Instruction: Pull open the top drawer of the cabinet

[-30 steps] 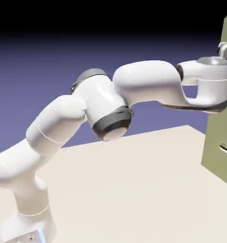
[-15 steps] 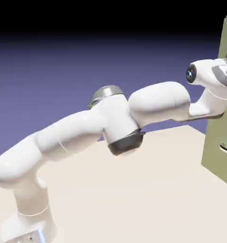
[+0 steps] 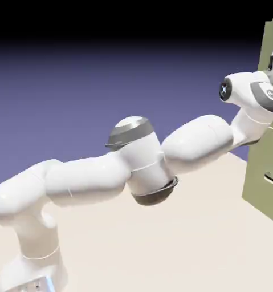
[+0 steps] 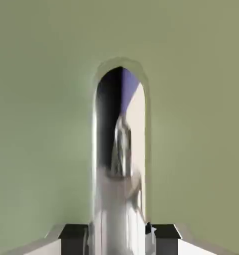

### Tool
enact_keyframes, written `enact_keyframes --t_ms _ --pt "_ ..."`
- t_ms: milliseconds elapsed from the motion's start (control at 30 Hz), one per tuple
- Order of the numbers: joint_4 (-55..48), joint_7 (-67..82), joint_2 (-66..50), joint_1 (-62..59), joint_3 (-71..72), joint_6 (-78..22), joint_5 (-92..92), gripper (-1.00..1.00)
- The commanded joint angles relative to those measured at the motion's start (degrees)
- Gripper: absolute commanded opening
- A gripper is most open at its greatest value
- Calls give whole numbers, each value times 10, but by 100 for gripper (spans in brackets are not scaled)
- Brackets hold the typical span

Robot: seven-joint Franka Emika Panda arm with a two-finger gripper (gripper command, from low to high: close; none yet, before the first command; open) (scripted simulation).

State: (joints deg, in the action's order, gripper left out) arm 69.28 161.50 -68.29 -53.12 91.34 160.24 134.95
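Note:
The cabinet (image 3: 267, 148) is a tall pale olive-green box at the exterior view's right edge. My arm (image 3: 195, 142) stretches out to its upper part, and the hand runs past the picture's edge there. In the hand view the top drawer (image 4: 41, 99) fills the picture with flat green. Its shiny silver bar handle (image 4: 119, 164) runs up the middle and mirrors the room. My gripper (image 4: 120, 238) is shut on that handle, with one grey fingertip (image 4: 74, 236) on each side of the bar.
A lower drawer front with a dark slot-like handle (image 3: 272, 181) shows under my wrist (image 3: 258, 94). The beige table (image 3: 161, 239) lies below the arm, and the robot's base (image 3: 30, 274) stands at the lower left.
The arm stretched toward the cabinet: the elbow sank and moved right, the wrist turned but stayed by the cabinet's upper part. The jaws went from wide open to shut.

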Motion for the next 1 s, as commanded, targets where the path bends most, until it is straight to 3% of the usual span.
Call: enact_keyframes --t_ms 0,100,267,933,967 --pt "21 -13 3 -15 5 -6 8 -100" --pt "83 -44 9 -61 24 -23 30 -100" --pt "132 46 -91 -70 118 -91 60 -100" --pt "534 -47 -110 -376 224 -191 55 -100" --pt "534 -47 -110 -376 224 -191 55 100"
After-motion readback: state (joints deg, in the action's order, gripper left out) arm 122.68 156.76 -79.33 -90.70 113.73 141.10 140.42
